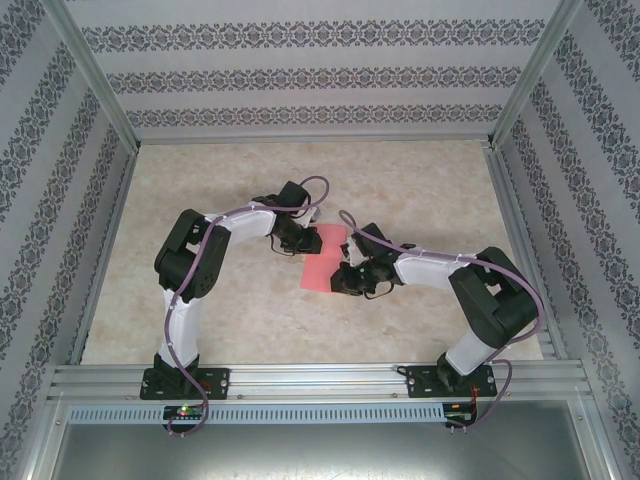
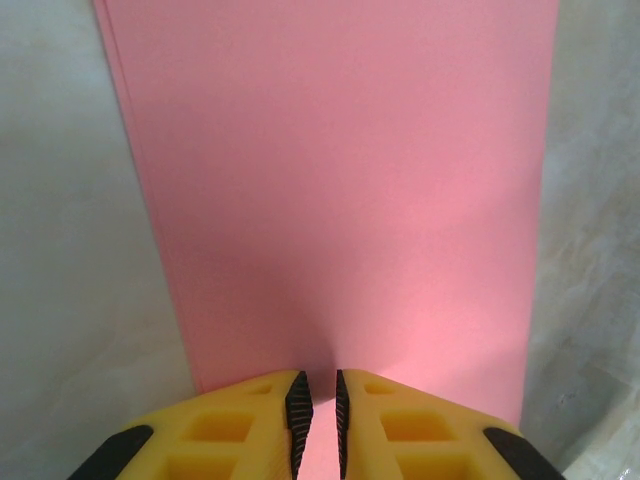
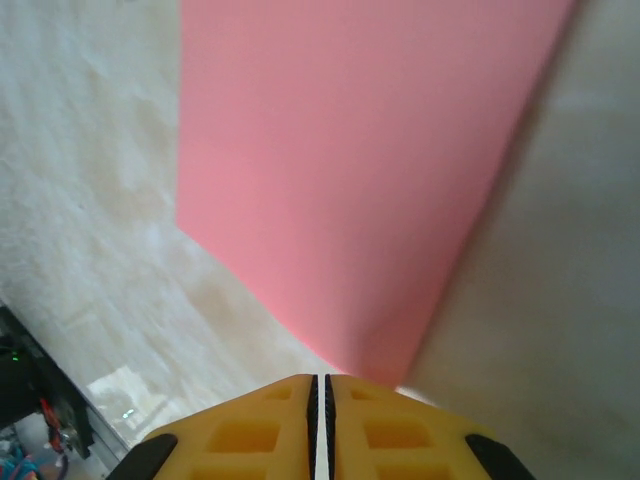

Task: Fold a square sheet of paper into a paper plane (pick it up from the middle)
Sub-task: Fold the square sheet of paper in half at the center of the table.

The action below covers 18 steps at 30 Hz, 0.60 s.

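Thin pink-red sheet of paper (image 1: 322, 262), folded to a rectangle, lies mid-way on the beige marbled table (image 1: 420, 190). Left gripper (image 2: 318, 385) presses on the sheet about midway along. Right gripper (image 3: 320, 385) is pressed together at a corner; whether it grips the paper cannot be told.

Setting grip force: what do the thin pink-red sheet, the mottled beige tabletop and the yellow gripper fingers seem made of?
Thin pink-red sheet: matte paper, by its flat, glare-free face. Mottled beige tabletop: perhaps stone-look laminate, faintly glossy. Yellow gripper fingers: moulded plastic, likely; ribbed black pads look rubbery.
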Available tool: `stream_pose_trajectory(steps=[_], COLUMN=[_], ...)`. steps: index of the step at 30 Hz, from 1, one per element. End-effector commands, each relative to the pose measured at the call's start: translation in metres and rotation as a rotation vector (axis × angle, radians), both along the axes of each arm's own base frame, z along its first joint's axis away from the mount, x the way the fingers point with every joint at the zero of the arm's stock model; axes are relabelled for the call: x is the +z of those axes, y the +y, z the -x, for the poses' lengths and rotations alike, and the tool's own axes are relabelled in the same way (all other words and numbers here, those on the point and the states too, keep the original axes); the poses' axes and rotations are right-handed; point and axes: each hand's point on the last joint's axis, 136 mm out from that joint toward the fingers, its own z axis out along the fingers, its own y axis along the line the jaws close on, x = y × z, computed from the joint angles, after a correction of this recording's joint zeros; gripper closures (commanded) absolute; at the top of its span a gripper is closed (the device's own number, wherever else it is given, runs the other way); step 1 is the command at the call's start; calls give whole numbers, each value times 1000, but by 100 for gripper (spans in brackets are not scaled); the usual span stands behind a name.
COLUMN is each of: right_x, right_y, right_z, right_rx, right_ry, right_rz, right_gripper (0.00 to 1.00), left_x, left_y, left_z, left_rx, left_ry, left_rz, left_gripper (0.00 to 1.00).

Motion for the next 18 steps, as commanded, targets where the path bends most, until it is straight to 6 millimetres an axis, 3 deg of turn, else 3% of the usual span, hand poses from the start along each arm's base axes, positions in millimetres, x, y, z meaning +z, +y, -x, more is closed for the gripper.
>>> stream_pose_trajectory(steps=[1,5,10,18], right_x=[11,-9,-24,-22], right_y=[15,12,-5,-29], right_z=[-16,-11,3,30], right_rx=[-12,-1,6,-3], right_ry=[-18,13,45,70], right_rz=[-60,-21,52,93], right_gripper=[87,87,87,86], left_x=[-57,-55,-56,-55], left_y=[41,41,40,40], left_z=[37,37,37,35], left_rx=[3,-2,-1,-3], left_ry=[152,149,146,145], left_rz=[-211,-209,-205,-204], left_gripper=[78,78,78,78])
